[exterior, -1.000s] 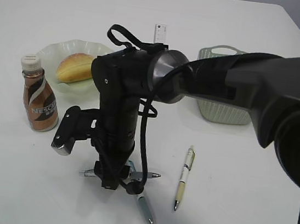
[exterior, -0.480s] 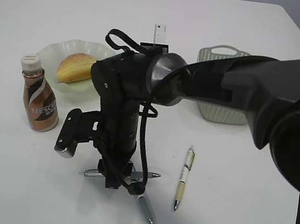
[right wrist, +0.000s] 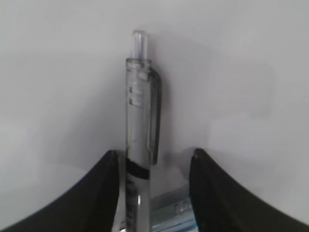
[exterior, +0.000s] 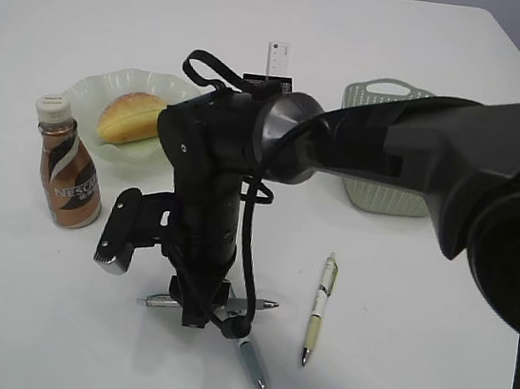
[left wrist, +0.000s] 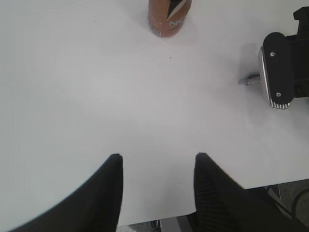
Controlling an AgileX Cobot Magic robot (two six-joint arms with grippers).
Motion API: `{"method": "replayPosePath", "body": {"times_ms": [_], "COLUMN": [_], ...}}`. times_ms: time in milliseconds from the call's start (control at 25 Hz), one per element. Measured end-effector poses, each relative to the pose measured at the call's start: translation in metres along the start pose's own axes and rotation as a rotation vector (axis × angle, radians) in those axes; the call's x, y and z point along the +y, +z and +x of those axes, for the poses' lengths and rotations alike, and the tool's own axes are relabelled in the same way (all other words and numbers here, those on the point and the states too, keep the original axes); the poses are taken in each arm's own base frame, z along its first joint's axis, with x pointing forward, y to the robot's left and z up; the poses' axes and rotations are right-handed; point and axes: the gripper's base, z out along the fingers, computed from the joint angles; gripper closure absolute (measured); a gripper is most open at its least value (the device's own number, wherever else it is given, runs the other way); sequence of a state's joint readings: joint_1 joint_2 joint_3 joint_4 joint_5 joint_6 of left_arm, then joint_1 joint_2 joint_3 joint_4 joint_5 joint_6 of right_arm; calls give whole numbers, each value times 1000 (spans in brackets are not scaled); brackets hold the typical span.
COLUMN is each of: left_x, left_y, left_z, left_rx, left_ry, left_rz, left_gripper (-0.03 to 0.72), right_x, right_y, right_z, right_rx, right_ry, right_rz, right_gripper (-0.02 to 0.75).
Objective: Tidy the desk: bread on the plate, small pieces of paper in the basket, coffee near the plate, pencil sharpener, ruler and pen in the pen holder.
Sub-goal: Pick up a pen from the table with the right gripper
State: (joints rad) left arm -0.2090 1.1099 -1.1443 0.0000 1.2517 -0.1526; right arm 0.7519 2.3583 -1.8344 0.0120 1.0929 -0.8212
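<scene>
My right gripper (exterior: 198,316) points down onto the desk (exterior: 410,368), astride a clear silver pen (right wrist: 137,96) whose tip end (exterior: 260,304) sticks out to the right. The pen lies against the left finger, with a gap to the right finger (right wrist: 212,193), so the gripper (right wrist: 153,152) is open. A blue-green pen (exterior: 255,367) lies crossed under it. The bread (exterior: 128,117) sits on the plate (exterior: 87,85), with the coffee (exterior: 67,169) beside it. The ruler (exterior: 277,58) stands upright behind the arm. The pen holder is mostly hidden. The pencil sharpener and pieces of paper are out of view. My left gripper (left wrist: 158,159) hangs open.
A cream pen (exterior: 319,308) lies right of the gripper. The basket (exterior: 381,186) stands at the back right, partly behind the right arm. My left gripper hovers over the desk's near edge (left wrist: 159,212), with the coffee (left wrist: 169,14) and the right wrist camera (left wrist: 280,72) ahead.
The right arm's wrist shifted slightly right and settled onto the pens between one second and half a second ago. Since then it has held still.
</scene>
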Motion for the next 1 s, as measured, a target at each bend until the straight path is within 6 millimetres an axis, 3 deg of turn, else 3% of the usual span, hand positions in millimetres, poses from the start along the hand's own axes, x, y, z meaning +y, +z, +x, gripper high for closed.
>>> {"method": "replayPosePath", "body": {"times_ms": [200, 440, 840, 1000], "left_x": [0, 0, 0, 0], "left_y": [0, 0, 0, 0], "left_z": [0, 0, 0, 0], "left_rx": [0, 0, 0, 0], "left_ry": [0, 0, 0, 0], "left_rz": [0, 0, 0, 0], "left_gripper": [338, 338, 337, 337], "right_x": [0, 0, -1, -9], "right_y": [1, 1, -2, -23], "right_z": [0, 0, -1, -9], "right_rx": [1, 0, 21, -2], "right_ry": [0, 5, 319, 441], "right_rz": [-1, -3, -12, 5], "right_gripper": [402, 591, 611, 612]}}
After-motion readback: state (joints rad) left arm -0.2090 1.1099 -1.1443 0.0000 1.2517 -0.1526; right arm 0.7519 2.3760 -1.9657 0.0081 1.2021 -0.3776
